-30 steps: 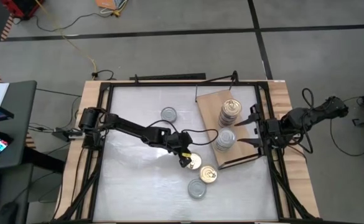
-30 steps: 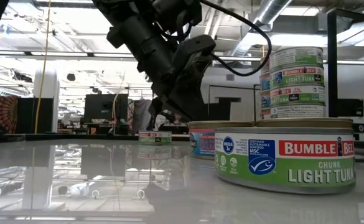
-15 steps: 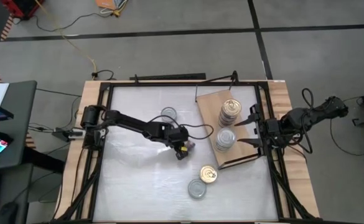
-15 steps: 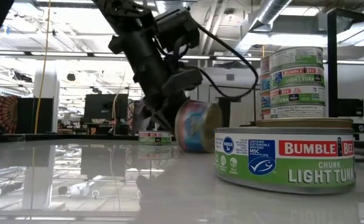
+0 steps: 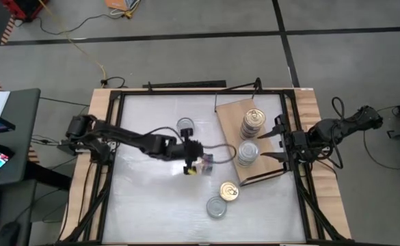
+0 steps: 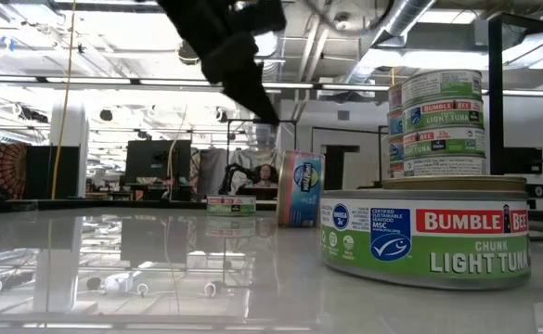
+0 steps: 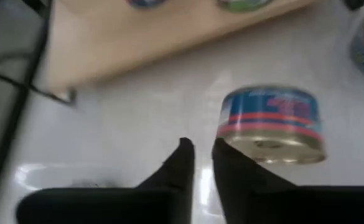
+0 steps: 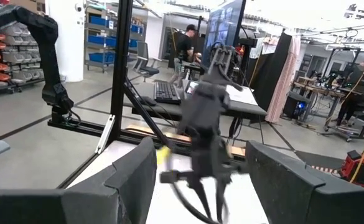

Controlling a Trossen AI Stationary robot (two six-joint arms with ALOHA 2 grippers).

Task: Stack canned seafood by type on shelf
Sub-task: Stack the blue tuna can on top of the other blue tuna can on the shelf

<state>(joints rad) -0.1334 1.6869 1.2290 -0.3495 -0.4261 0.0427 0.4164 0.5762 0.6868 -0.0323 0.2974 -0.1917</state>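
A blue-labelled tin of canned seafood (image 7: 272,123) stands on its edge on the white tabletop (image 5: 152,198), seen also in the low view (image 6: 301,189). My left gripper (image 7: 199,149) hangs above and just left of it (image 6: 264,111), its fingers a narrow gap apart, touching nothing. On the wooden shelf (image 5: 230,111) stand a gold-lidded stack (image 5: 252,123) and a silver-lidded stack (image 5: 247,154). My right gripper (image 8: 200,149) waits open at the shelf's right edge (image 5: 276,141).
Loose tins lie flat on the table: a silver-lidded one (image 5: 185,126) toward the far edge, a gold-lidded one (image 5: 229,191) and a silver-lidded one (image 5: 217,207) toward the near edge. A black frame (image 5: 111,164) runs around the tabletop. Cables trail from both arms.
My left gripper, shut on the blue tin, carried it from beside the near tins toward the far edge, rolling its wrist so the tin tipped up. It has since let go and risen. The tin now stands on its edge alone.
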